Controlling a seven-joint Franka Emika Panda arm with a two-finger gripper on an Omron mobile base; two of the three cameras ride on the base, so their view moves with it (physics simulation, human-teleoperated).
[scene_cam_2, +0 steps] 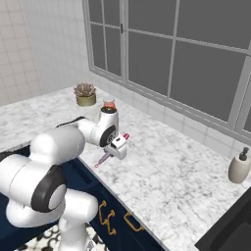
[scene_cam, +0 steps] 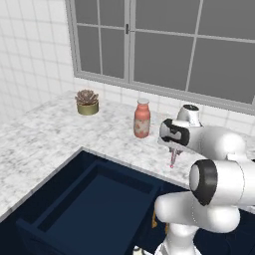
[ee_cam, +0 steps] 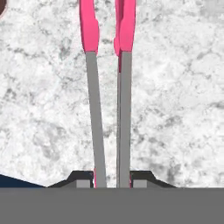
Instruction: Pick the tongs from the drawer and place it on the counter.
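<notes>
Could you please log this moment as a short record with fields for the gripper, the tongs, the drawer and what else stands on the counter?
gripper: shut on the tongs, above the counter
tongs: held, both arms between the fingers, pink tips pointing away over the marble
drawer: pulled open, inside looks bare
bottle: upright on the counter, near the window
potted plant: on the counter, left of the bottle
soap dispenser: far right on the counter

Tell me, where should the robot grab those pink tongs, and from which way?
Best on the two silvery arms, at the end away from the pink tips, squeezing across them. The gripper holds the tongs just so, across their length: the arms run straight and slim, while the pink tips are wider.
</notes>
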